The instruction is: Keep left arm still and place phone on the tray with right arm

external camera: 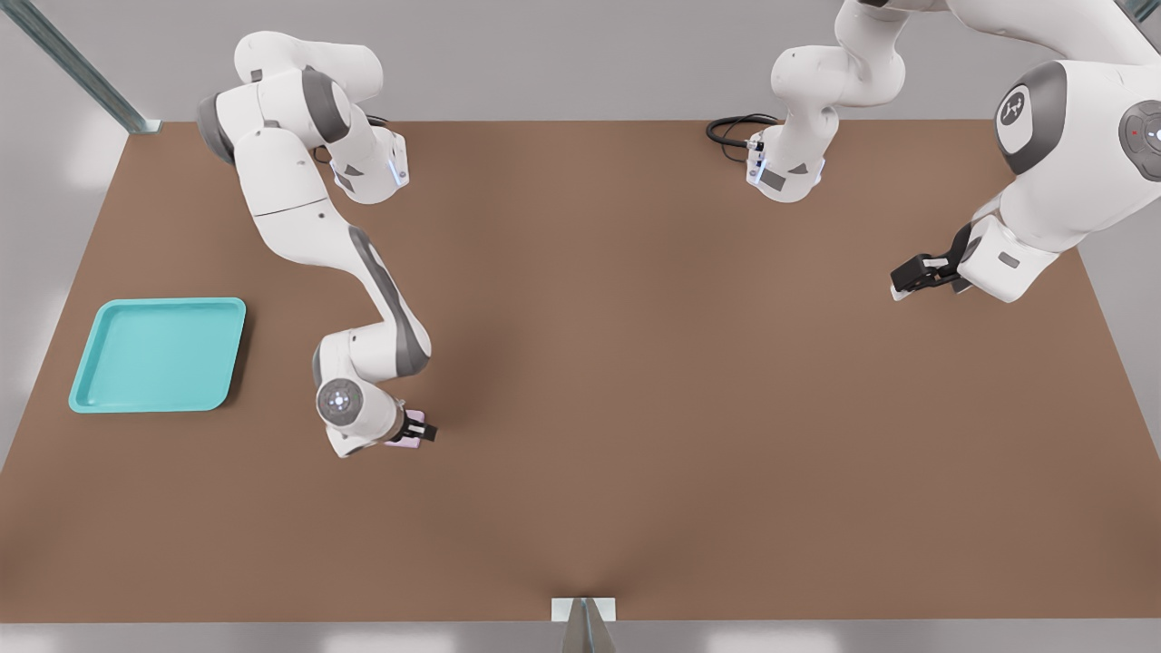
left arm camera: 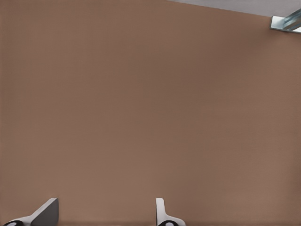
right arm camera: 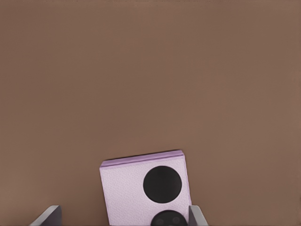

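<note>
The claw (external camera: 419, 430) is lowered over the phone (external camera: 405, 430) on the table (external camera: 635, 381), fingers spread astride it, ungripped; the tray (external camera: 160, 355) lies well apart.

Phone (right arm camera: 136, 188) pale lilac, two black lenses; tray (external camera: 91, 399) turquoise; desk (external camera: 635, 363) plain brown; gripper (external camera: 419, 430) black.

Open gripper (right arm camera: 123, 214) straddles phone (right arm camera: 136, 188) on table (right arm camera: 150, 70).

gripper (external camera: 419, 430) low over phone (external camera: 405, 429), bare table (external camera: 635, 363) between it and tray (external camera: 160, 354)
</note>
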Robot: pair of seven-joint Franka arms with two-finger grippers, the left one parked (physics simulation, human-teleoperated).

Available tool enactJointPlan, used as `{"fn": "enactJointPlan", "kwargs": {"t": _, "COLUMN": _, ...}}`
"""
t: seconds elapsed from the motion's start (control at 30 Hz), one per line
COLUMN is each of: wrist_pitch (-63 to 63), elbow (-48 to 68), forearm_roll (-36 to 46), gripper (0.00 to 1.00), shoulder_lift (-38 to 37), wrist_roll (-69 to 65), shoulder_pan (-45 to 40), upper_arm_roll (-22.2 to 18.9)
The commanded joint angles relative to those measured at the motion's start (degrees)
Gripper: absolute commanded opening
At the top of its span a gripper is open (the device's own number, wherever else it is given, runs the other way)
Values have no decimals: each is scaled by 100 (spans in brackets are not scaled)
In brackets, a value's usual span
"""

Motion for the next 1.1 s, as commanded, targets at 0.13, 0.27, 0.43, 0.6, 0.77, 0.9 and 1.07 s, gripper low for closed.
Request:
{"fn": "enactJointPlan", "kwargs": {"t": 0.13, "wrist_pitch": 146, "elbow": -18, "forearm_roll": -151, "gripper": 100, "shoulder_lift": -4, "wrist_roll": -360, "shoulder_pan": -50, "upper_arm_roll": 1}}
{"fn": "enactJointPlan", "kwargs": {"t": 0.27, "wrist_pitch": 93, "elbow": -62, "forearm_roll": -151, "gripper": 100, "shoulder_lift": 5, "wrist_roll": -1336, "shoulder_pan": -155, "upper_arm_roll": -17}}
{"fn": "enactJointPlan", "kwargs": {"t": 0.43, "wrist_pitch": 93, "elbow": -123, "forearm_roll": -318, "gripper": 100, "shoulder_lift": 40, "wrist_roll": -1459, "shoulder_pan": -120, "upper_arm_roll": -17}}
{"fn": "enactJointPlan", "kwargs": {"t": 0.6, "wrist_pitch": 137, "elbow": -299, "forearm_roll": -327, "gripper": 100, "shoulder_lift": 40, "wrist_roll": -1512, "shoulder_pan": -103, "upper_arm_roll": -17}}
{"fn": "enactJointPlan", "kwargs": {"t": 0.77, "wrist_pitch": 93, "elbow": -334, "forearm_roll": -318, "gripper": 100, "shoulder_lift": -4, "wrist_roll": -1503, "shoulder_pan": -94, "upper_arm_roll": 10}}
{"fn": "enactJointPlan", "kwargs": {"t": 0.9, "wrist_pitch": 93, "elbow": -396, "forearm_roll": -318, "gripper": 100, "shoulder_lift": -57, "wrist_roll": -1503, "shoulder_pan": -147, "upper_arm_roll": 124}}
{"fn": "enactJointPlan", "kwargs": {"t": 1.07, "wrist_pitch": 137, "elbow": -413, "forearm_roll": -318, "gripper": 100, "shoulder_lift": -13, "wrist_roll": -1503, "shoulder_pan": -147, "upper_arm_roll": 124}}
